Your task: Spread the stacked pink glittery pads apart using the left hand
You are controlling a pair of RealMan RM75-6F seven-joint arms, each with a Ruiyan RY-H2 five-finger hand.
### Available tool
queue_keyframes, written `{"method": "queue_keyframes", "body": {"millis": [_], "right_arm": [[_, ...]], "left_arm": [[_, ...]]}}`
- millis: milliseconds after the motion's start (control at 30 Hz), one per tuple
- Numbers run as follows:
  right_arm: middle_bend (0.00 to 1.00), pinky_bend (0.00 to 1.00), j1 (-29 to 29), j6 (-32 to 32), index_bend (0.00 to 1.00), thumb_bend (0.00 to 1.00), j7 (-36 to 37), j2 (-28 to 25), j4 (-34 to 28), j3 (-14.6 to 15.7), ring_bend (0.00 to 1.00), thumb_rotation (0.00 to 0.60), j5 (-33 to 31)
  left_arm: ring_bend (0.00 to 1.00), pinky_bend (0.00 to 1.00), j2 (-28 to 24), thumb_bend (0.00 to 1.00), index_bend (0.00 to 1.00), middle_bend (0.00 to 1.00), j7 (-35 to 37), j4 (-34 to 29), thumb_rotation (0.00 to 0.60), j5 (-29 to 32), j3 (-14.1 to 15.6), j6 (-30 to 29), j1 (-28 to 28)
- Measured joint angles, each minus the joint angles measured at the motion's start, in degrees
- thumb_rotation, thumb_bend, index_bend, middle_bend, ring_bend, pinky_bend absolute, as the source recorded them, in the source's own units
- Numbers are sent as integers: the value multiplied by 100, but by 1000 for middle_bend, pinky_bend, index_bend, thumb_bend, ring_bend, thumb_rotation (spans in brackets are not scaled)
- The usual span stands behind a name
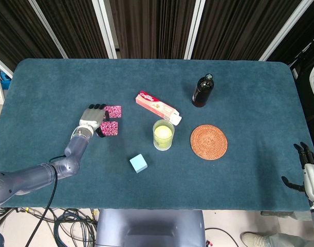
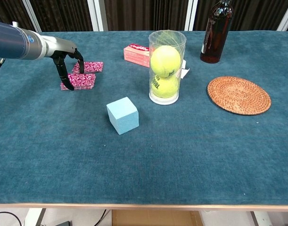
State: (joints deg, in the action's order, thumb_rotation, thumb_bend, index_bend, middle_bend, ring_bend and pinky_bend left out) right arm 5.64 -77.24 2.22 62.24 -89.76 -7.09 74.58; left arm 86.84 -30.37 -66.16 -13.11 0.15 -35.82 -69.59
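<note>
My left hand (image 2: 67, 59) stood over the near pad (image 2: 79, 81), fingertips down on it, holding nothing, while the far pad (image 2: 89, 67) lay just behind.

The head view looks steeply down over the whole teal table (image 1: 54, 82), while the nearer chest view faces across it low from the front edge, sharing its middle.
</note>
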Motion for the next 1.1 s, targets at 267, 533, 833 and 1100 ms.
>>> {"method": "queue_keyframes", "body": {"millis": [267,533,833,1100], "right_arm": [[15,196,3,-6,68,207,7,6,6,-3,114,600,9],[16,196,-8,-32,68,207,24,-2,1,-6,114,600,21],[15,196,-1,-15,68,207,24,-1,2,-1,114,600,21],[16,196,12,11,68,207,15,6,1,1,114,600,17]], "left_arm": [[0,0,28,145,440,126,-44,31,600,10,-12,12,6],[0,0,67,169,460,132,-106,77,600,31,-26,-20,12],[0,0,90,204,482,140,-167,96,600,56,-47,-56,24],[0,0,51,220,489,144,-204,18,600,46,-100,-113,28]]}}
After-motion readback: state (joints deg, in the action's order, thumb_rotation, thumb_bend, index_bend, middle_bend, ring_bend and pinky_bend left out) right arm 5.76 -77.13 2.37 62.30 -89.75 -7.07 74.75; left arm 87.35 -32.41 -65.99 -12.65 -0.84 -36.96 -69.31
